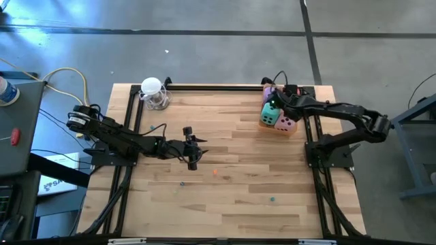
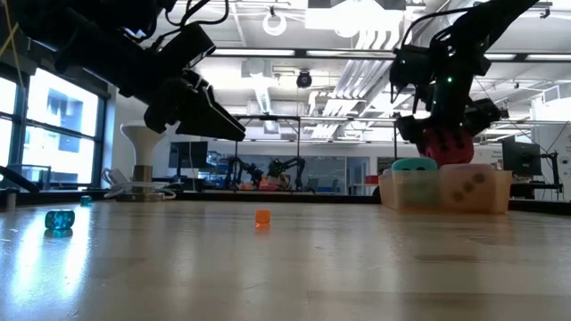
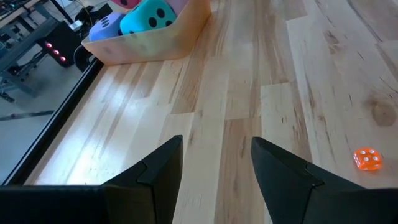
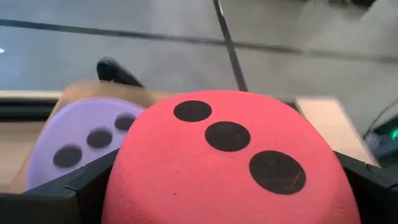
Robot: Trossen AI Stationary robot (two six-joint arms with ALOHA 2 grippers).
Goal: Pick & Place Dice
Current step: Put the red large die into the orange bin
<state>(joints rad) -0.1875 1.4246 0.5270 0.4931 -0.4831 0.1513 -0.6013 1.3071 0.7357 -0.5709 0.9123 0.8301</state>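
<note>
My right gripper (image 4: pixel 227 186) is wide open around the red die (image 4: pixel 230 162) over the tan bin (image 2: pixel 446 198) at the table's far right. In the high view the gripper (image 1: pixel 274 99) hides the red die. The bin (image 1: pixel 294 129) holds the mint green die (image 1: pixel 268 116), the pink die (image 1: pixel 287 124) and the purple die (image 4: pixel 81 146). My left gripper (image 1: pixel 191 154) hangs open over bare wood left of centre, its fingers (image 3: pixel 161 171) pointing toward the bin (image 3: pixel 149 43). My right gripper straddles the red die at two opposite side faces, one finger (image 4: pixel 87 183) on each side, the three-pip face (image 4: pixel 230 134) showing between them. The die (image 2: pixel 446 144) is below the gripper, just above the bin's rim; whether it touches the dice beneath, I cannot tell.
A white round-topped object with a clear base (image 1: pixel 154 94) stands at the far left corner. Tiny dice lie scattered on the wood: orange (image 1: pixel 215 172) (image 3: pixel 368 159), blue (image 1: pixel 182 182) (image 2: pixel 60 219), another (image 1: pixel 272 199). Black frame rails (image 1: pixel 204 86) border the table.
</note>
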